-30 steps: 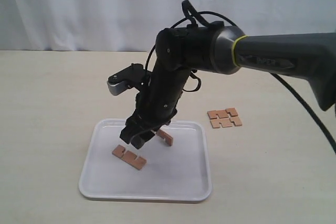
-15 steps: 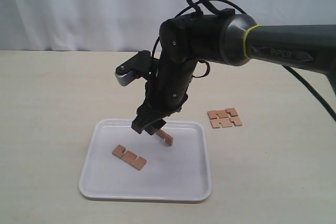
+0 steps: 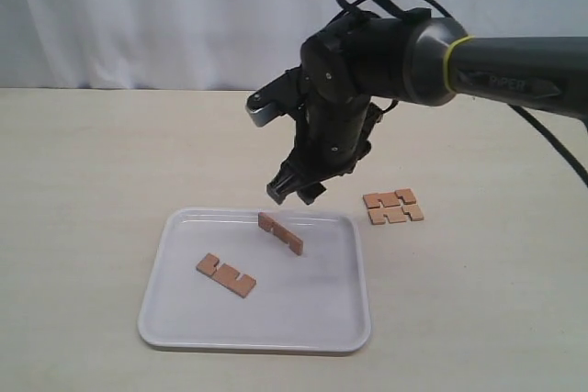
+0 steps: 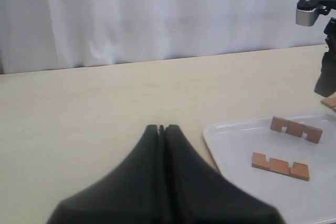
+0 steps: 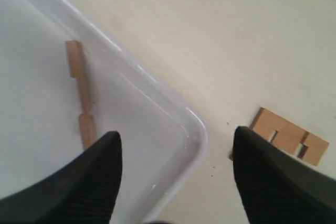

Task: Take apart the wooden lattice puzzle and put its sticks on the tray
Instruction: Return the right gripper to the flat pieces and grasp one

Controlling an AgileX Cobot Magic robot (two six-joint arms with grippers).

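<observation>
The white tray (image 3: 354, 314) holds two sticks. One stick (image 3: 225, 274) lies flat at the front left. The other stick (image 3: 280, 232) stands on its edge near the back. What remains of the wooden lattice puzzle (image 3: 393, 206) is two notched slats lying together on the table, right of the tray. My right gripper (image 3: 299, 188) hangs open and empty above the tray's back edge; between its fingers (image 5: 177, 132) I see the tray's corner (image 5: 195, 132), with a stick (image 5: 81, 95) and the puzzle (image 5: 289, 136) to either side. My left gripper (image 4: 161, 128) is shut and empty, beside the tray (image 4: 211, 132).
A pale curtain (image 3: 138, 16) closes off the back of the beige table (image 3: 73, 181). The right arm's thick black forearm (image 3: 514, 75) and cable reach in from the right, above the puzzle pieces.
My right gripper has risen and drawn back to the right, off the tray. The stick it hovered over now stands alone on its edge. The left gripper's motion cannot be judged.
</observation>
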